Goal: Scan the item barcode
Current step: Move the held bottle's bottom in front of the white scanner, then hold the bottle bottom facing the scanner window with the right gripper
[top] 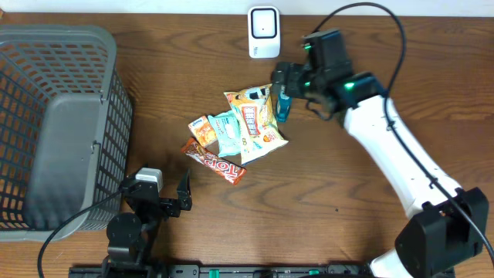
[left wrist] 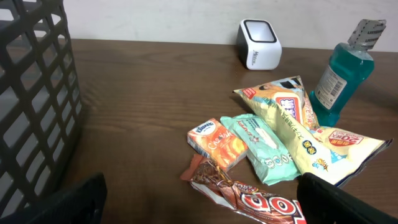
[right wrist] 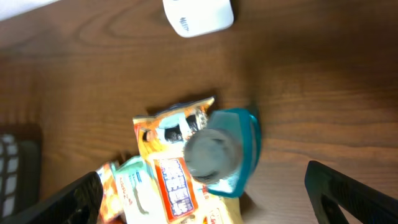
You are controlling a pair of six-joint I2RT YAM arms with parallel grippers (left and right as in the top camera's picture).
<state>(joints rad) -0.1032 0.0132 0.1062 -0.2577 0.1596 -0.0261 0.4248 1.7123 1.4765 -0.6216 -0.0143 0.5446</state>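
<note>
The mouthwash bottle [left wrist: 339, 74], with teal liquid, a grey cap and a white label, stands upright on the table [top: 324, 216] at 6 o'clock from the scanner [top: 264, 31]. The right gripper [top: 282, 85] hovers above it, jaws spread and empty. The left gripper [top: 164, 191] is also open and empty.

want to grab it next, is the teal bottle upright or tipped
Upright: the teal plastic mouthwash bottle stands on its base, grey cap on top.

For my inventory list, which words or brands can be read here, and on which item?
"TOP": candy bar wrapper.
Snack bag: print blurred, unreadable.
Orange pack, green pack, bottle label: too small.
Scanner: small print, unreadable.
</note>
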